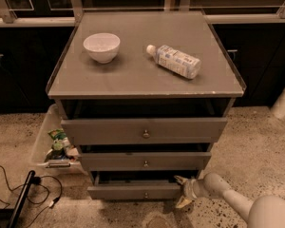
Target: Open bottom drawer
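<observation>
The bottom drawer (133, 191) is the lowest, slimmest grey front of the cabinet, with a small brass knob (146, 194) at its centre. It stands pulled out a little, with a dark gap above it. My gripper (182, 192) is at the drawer's right end, low near the floor, with one finger above and one below the front's right edge. My white arm (237, 204) reaches in from the lower right.
The middle drawer (145, 161) and top drawer (143, 130) sit above. A white bowl (101, 46) and a lying bottle (175, 61) rest on the cabinet top (133, 77). A bin with packets (52, 144) and cables (19, 194) lie left on the floor.
</observation>
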Robot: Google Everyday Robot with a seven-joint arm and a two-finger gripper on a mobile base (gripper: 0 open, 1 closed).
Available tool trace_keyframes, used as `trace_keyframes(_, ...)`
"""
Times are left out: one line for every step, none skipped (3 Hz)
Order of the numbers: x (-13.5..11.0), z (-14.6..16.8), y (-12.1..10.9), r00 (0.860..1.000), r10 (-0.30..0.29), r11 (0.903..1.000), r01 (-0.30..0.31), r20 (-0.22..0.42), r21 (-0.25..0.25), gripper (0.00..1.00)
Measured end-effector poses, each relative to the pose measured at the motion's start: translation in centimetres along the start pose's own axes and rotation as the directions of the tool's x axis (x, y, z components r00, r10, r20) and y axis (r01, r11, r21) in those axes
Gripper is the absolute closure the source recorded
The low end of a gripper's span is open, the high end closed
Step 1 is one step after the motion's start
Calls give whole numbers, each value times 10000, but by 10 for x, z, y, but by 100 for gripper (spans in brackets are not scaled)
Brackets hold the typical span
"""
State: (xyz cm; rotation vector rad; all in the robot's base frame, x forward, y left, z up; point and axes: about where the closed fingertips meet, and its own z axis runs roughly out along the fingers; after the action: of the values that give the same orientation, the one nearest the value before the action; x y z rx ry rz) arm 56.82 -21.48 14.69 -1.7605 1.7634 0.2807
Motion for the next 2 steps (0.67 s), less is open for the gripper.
trace_keyframes(0, 0, 0, 10000, 0, 10000, 0, 0, 0, 43)
trace_keyframes(1, -8, 16, 9999, 14, 10000, -13, 143, -82, 66)
